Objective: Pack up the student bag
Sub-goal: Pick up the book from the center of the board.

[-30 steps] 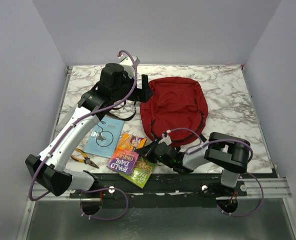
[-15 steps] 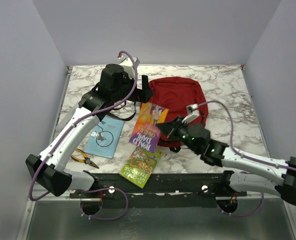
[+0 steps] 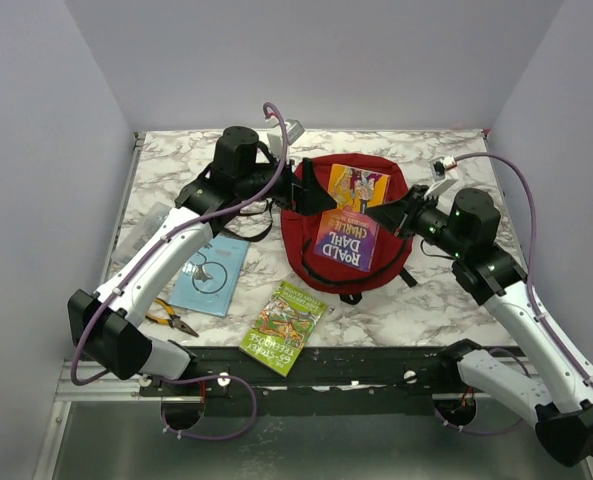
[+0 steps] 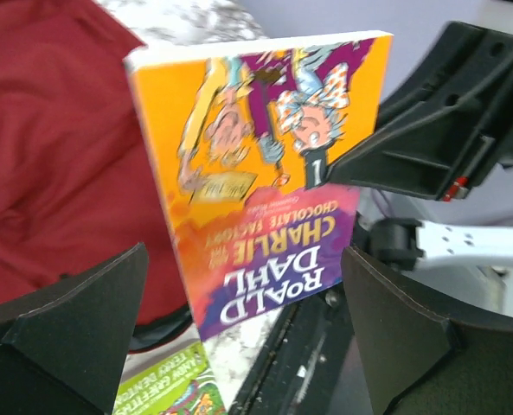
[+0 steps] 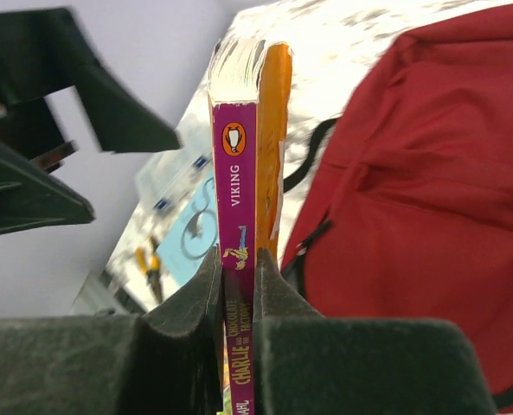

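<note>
Top external: right gripper (image 3: 388,216) is clamped on the Roald Dahl book (image 3: 349,215), holding it above the student bag (image 3: 311,250), which lies mid-table, presumably for insertion. Left gripper (image 3: 311,190) hovers at the bag's left edge, jaws wide apart and empty, likely to take hold of the book.

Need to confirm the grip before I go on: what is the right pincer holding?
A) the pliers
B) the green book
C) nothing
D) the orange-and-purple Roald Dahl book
D: the right pincer is shut on the spine of the orange-and-purple book, over the red bag; the green book and pliers lie apart from it.
</note>
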